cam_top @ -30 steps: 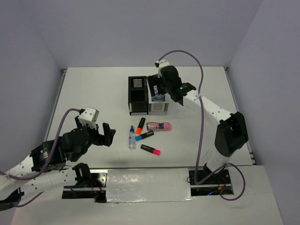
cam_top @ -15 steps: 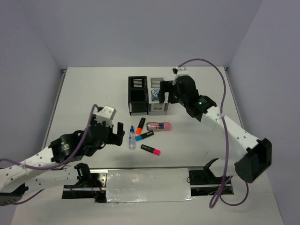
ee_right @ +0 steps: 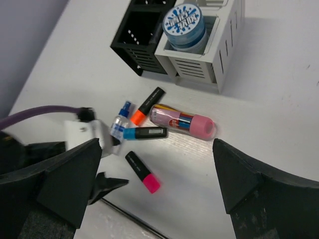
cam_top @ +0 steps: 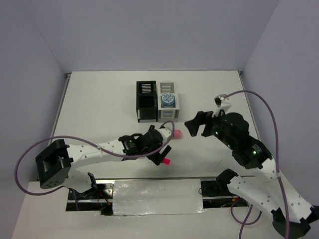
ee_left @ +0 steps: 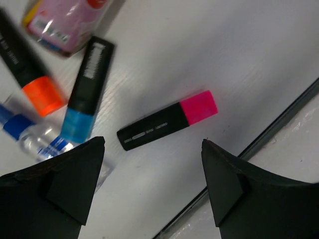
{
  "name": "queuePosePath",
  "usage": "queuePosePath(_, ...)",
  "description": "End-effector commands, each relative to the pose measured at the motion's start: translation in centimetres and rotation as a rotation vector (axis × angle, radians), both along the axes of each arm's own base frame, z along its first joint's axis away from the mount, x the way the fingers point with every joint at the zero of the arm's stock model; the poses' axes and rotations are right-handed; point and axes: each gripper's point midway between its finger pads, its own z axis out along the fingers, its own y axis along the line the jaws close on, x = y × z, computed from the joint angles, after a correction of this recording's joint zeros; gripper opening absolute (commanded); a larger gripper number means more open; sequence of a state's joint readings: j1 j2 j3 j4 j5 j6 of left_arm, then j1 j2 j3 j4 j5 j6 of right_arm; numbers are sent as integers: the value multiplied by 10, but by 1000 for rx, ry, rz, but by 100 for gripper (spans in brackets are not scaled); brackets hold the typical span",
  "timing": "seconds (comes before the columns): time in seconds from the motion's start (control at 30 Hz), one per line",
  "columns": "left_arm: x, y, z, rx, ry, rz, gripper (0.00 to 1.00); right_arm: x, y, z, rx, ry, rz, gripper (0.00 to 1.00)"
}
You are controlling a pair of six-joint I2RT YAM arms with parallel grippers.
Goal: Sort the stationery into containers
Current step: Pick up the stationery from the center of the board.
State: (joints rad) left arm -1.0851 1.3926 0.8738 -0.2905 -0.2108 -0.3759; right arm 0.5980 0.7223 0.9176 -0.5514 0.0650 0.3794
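My left gripper (ee_left: 153,144) hovered, jaws wide apart, over the pink highlighter (ee_left: 167,119) lying near the blue highlighter (ee_left: 85,107), so I figured dropping straight down could've clipped that neighbour too.

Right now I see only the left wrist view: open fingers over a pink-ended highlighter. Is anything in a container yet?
Observer: Yes. A round blue roll stands in the white organiser.
Reviewer: And what is the other arm doing?
Observer: The right fingers are spread open and hold nothing. In the top view they hang to the right of the pink tube.
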Motion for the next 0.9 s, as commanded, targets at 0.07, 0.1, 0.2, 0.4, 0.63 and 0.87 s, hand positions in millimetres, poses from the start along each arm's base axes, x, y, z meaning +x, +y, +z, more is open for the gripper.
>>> queuePosePath(0.07, -7, -60, 21, -150, -11, -270, 88, -27, -7, -2, 33, 34, 30, 100)
queuePosePath(0.1, -8, -65, 23, -161, -16, -308, 87, -29, -6, -4, 36, 39, 38, 100)
queuePosePath(0.2, -3, -69, 19, -137, -33, -311, 85, -33, -6, -8, 60, 40, 42, 100)
queuePosePath(0.4, 33, -78, 31, -65, -181, -314, 92, -40, -10, 8, 105, 0, 36, 100)
queuePosePath(0.63, 76, -77, 2, 138, -253, -362, 92, -57, -22, 35, 142, -69, 45, 100)
queuePosePath(0.87, 113, -71, -17, 172, -209, -330, 90, -76, -35, 50, 166, -108, 47, 100)
